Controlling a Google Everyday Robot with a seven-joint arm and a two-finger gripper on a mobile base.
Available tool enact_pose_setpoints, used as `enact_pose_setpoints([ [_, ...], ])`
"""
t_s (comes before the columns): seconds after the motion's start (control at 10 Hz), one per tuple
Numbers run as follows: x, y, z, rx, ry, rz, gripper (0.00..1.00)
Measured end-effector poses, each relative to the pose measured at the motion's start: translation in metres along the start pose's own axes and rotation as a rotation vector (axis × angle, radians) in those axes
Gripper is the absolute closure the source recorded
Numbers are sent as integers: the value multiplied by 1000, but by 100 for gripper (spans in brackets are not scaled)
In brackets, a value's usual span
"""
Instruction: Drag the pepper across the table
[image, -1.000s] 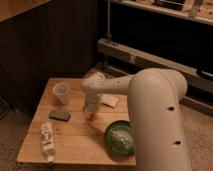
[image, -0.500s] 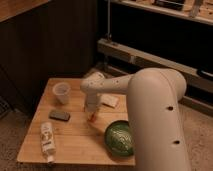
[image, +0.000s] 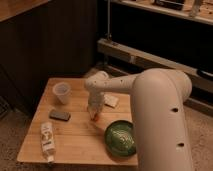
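Red-orange pepper (image: 94, 118) meets the pincer (image: 93, 110) on the table (image: 75, 134), grip state unclear.

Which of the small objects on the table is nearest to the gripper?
The red-orange pepper, right at the tip of the gripper; the pale block, cup and green bowl sit farther away.

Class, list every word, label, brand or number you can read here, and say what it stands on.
No text can be read.
Bottle lying at the table's front left corner: label print too blurred to read.
Gripper, down at the pepper mid-table: no marking visible.
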Motion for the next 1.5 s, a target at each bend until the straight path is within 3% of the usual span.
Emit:
enact_pose_setpoints([
  [0.6, 2, -9, 2, -27, -18, 21, 97],
  [1.5, 9, -13, -2, -5, -18, 36, 97],
])
